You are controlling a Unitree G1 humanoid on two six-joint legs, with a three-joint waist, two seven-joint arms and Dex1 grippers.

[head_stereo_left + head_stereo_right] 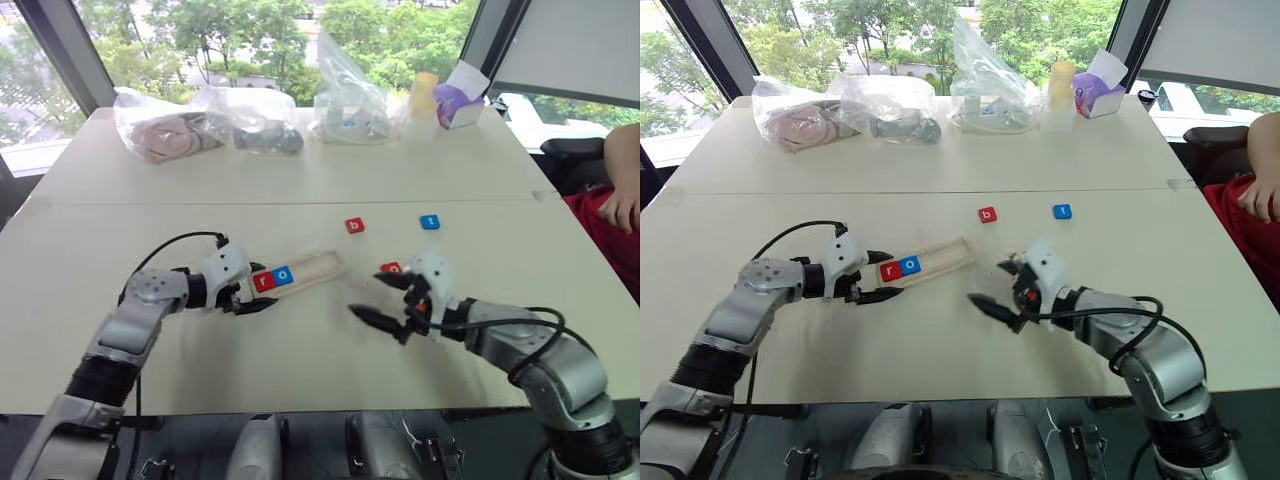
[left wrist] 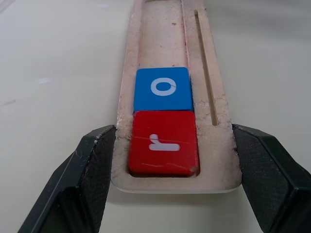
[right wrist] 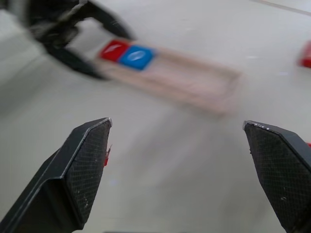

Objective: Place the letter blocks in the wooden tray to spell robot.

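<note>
The left gripper [image 2: 177,160] is clamping the near end of the wooden tray [image 1: 318,268], its 2 black fingers [image 2: 85,179] pressing against the tray's long sides. The tray is lying on the white table [image 1: 300,340], running from its gripped end out toward 2 o'clock in the head views. Inside it, 2 letter blocks are sitting side by side and touching: the red r [image 2: 163,143] at the gripped end and the blue o [image 2: 163,88] next to it. The other part of the tray is showing bare wood.

The right gripper [image 1: 388,298] is hovering above the table at about 4 o'clock from the tray, its jaws standing wide apart and holding nothing. A red block [image 1: 391,267] is lying just behind it, partly hidden, so its letter cannot be read. Farther back, the red b [image 1: 355,226] and the blue t [image 1: 430,222] are lying loose on the table, well apart from each other, at about 1 o'clock from the tray.

Clear plastic bags [image 1: 165,128] are sitting along the table's far edge, and a person's hand [image 1: 622,205] is resting at the right side.
</note>
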